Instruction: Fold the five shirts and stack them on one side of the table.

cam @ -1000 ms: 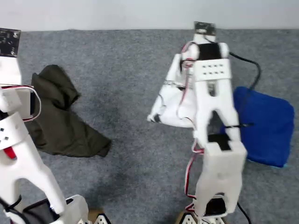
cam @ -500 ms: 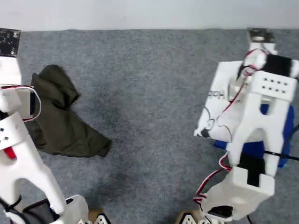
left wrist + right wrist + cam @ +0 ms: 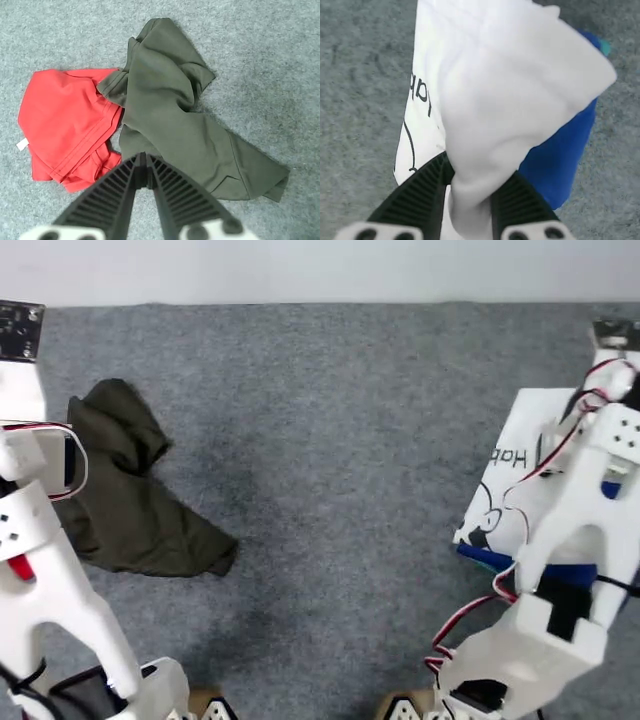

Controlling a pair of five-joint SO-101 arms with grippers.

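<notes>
Left arm (image 3: 40,570): stands at the near left; its base is cut off by the picture's near edge.
Right arm (image 3: 570,570): rises from the near right, covering part of the shirts under it.
Left gripper (image 3: 145,165): jaws closed tip to tip with nothing between them, poised over the near edge of the olive shirt.
Olive shirt (image 3: 170,115): crumpled on the left of the grey table (image 3: 330,440); the left arm hides its left edge in the high view (image 3: 140,510).
Red shirt (image 3: 65,120): bunched, touching the olive shirt's left side.
Right gripper (image 3: 477,172): jaws clamped on a bunched fold of the white shirt.
White shirt (image 3: 515,465): at the far right, over the blue shirt; its dark print is partly hidden by folds and arm.
Blue shirt (image 3: 560,150): mostly covered, so whether it is folded is unclear; a sliver (image 3: 490,558) peeks from the white shirt's near edge.
</notes>
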